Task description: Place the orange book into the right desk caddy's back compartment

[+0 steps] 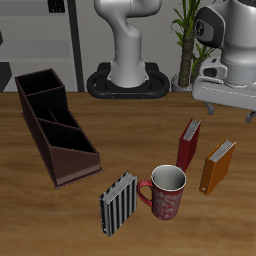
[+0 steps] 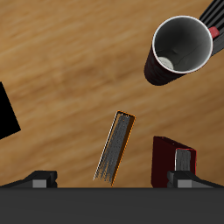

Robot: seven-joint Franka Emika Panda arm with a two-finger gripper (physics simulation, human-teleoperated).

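The orange book (image 1: 218, 166) stands upright near the table's front, beside the dark red book (image 1: 189, 144). In the wrist view the orange book (image 2: 114, 147) shows from above, thin with pale page edges, between my fingertips and well below them. My gripper (image 1: 228, 108) hangs high above both books, open and empty; in the wrist view the gripper (image 2: 112, 179) has its fingers (image 2: 184, 164) wide apart. The desk caddy (image 1: 55, 128), long and dark brown, lies far across the table. Its tall-walled back compartment (image 1: 34, 84) holds nothing.
A red mug (image 1: 166, 190) and a black-and-white striped book (image 1: 118, 204) stand near the front edge. The mug (image 2: 181, 48) and the dark red book (image 2: 168, 157) show in the wrist view. A dark object's edge (image 2: 7, 112) shows beside them.
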